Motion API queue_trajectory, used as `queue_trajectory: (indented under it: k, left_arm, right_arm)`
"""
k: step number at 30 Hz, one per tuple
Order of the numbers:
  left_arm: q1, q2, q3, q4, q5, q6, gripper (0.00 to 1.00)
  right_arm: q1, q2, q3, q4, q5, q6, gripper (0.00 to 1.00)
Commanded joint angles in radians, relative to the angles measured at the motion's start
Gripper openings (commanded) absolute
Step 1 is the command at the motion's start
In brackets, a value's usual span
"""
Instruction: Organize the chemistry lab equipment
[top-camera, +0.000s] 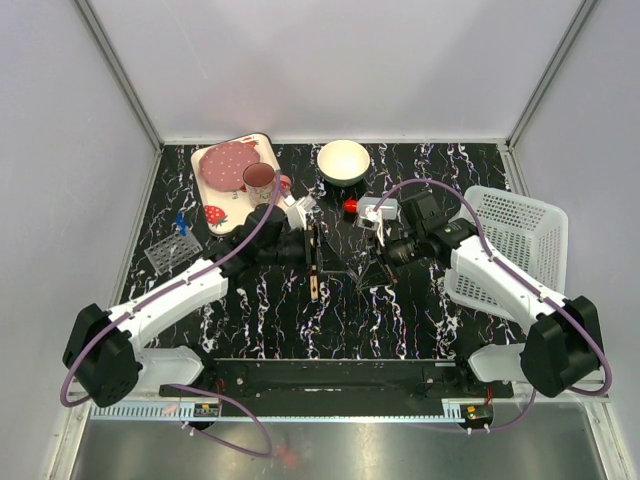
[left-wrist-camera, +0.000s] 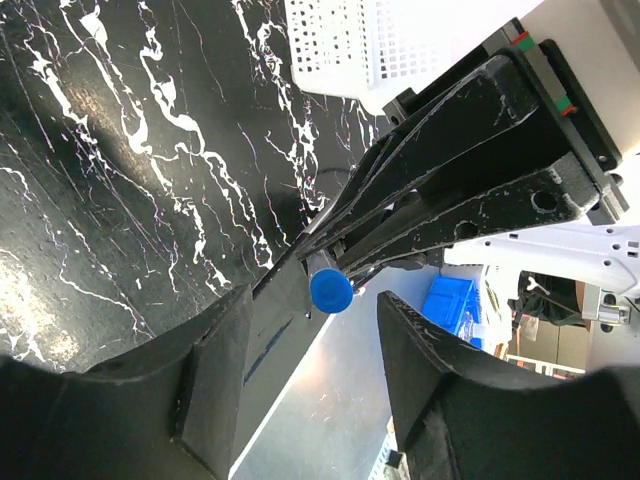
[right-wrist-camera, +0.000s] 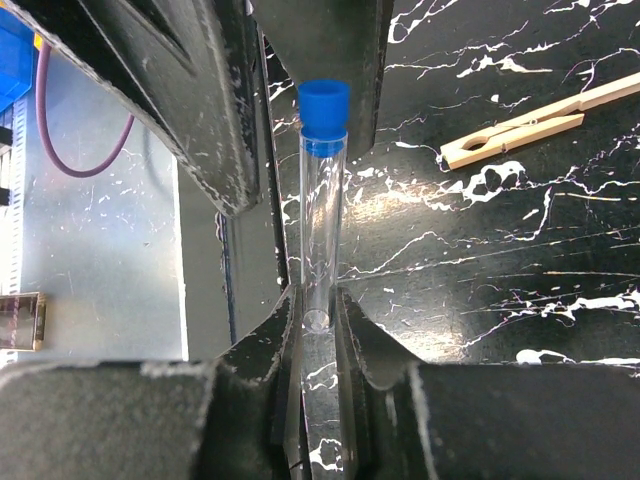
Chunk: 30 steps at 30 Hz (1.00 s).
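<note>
My right gripper (right-wrist-camera: 318, 300) is shut on the lower end of a thin clear tube (right-wrist-camera: 322, 210) with a blue cap (right-wrist-camera: 324, 108). The tube points at my left gripper (left-wrist-camera: 320, 370), which is open; the blue cap (left-wrist-camera: 330, 291) sits just between its fingertips, touching neither. In the top view both grippers meet mid-table, left (top-camera: 318, 250) and right (top-camera: 372, 258). The clear grid rack (top-camera: 170, 253) stands at the left with a blue-capped tube (top-camera: 181, 222) at it. The red-capped bottle (top-camera: 351, 206) lies on its side behind the grippers. A wooden test-tube clamp lies under the left gripper and shows in the right wrist view (right-wrist-camera: 530, 125).
The strawberry-print tray (top-camera: 215, 215) with the pink mug (top-camera: 260, 180) is at the back left. The white bowl (top-camera: 343, 160) is at the back centre. A white perforated basket (top-camera: 510, 245) stands at the right, partly under my right arm.
</note>
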Motion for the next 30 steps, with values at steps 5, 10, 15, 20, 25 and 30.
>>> queue_trajectory:
  k: [5, 10, 15, 20, 25, 30]
  left_arm:
    - [-0.020, 0.018, 0.046, 0.070, 0.017, -0.015, 0.49]
    - [-0.023, 0.012, 0.013, 0.118, 0.023, -0.042, 0.45]
    - [-0.023, 0.009, -0.003, 0.129, 0.017, -0.058, 0.44]
    - [-0.023, 0.010, -0.009, 0.129, 0.015, -0.067, 0.40]
    - [-0.024, 0.010, -0.011, 0.149, 0.026, -0.069, 0.28]
    - [-0.024, 0.002, -0.018, 0.135, 0.035, -0.052, 0.12]
  right_arm:
    - [0.016, 0.008, 0.044, -0.011, 0.007, -0.033, 0.14]
    - [0.016, 0.002, 0.042, -0.012, 0.010, -0.037, 0.14]
    - [0.018, -0.004, 0.041, -0.015, 0.006, -0.043, 0.14]
    - [0.019, -0.006, 0.039, -0.017, 0.004, -0.043, 0.14]
    - [0.019, -0.004, 0.041, -0.018, 0.006, -0.043, 0.14]
    - [0.021, -0.001, 0.044, -0.019, 0.007, -0.043, 0.15]
